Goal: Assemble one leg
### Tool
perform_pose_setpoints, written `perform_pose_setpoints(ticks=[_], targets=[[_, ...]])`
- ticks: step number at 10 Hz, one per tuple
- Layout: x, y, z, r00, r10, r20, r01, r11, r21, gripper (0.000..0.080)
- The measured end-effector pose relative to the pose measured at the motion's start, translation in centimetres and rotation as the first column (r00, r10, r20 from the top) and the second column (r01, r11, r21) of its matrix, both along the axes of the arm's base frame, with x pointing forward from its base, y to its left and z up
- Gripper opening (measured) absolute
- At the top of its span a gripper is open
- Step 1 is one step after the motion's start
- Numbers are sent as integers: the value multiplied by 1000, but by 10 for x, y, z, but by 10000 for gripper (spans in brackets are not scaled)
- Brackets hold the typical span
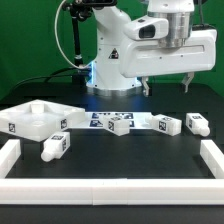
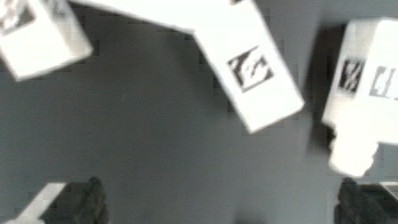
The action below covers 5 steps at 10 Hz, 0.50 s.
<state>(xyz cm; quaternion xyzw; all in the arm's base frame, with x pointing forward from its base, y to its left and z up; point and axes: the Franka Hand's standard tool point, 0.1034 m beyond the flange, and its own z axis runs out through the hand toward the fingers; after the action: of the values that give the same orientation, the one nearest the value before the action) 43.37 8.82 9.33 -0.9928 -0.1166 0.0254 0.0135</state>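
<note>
Several short white legs with black-and-white tags lie on the dark table: one (image 1: 57, 145) near the exterior view's left, and three in a row (image 1: 122, 125), (image 1: 164, 124), (image 1: 197, 124). The big flat white tabletop (image 1: 22, 112) lies at the left. My gripper (image 1: 166, 86) hangs open and empty above the row, clear of the table. In the wrist view my gripper (image 2: 217, 205) is open, with dark fingertips (image 2: 64, 204) at the frame's edge. Three legs (image 2: 39, 40), (image 2: 249, 70), (image 2: 365, 90) lie beyond them, none between the jaws.
The marker board (image 1: 98, 117) lies flat behind the row of legs. A white raised border runs along the front (image 1: 110, 190), left (image 1: 8, 152) and right (image 1: 213, 155) of the work area. The robot's base (image 1: 112, 60) stands at the back.
</note>
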Motion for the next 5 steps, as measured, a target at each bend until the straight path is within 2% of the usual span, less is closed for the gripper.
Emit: perform_pose_setpoints(ticks=[4,5], targets=[[-4,-2,-2,1000,10,-5,-10,1000,-1,649],[-9,-14,-7,999,41,-17,-41,999,-2,649]])
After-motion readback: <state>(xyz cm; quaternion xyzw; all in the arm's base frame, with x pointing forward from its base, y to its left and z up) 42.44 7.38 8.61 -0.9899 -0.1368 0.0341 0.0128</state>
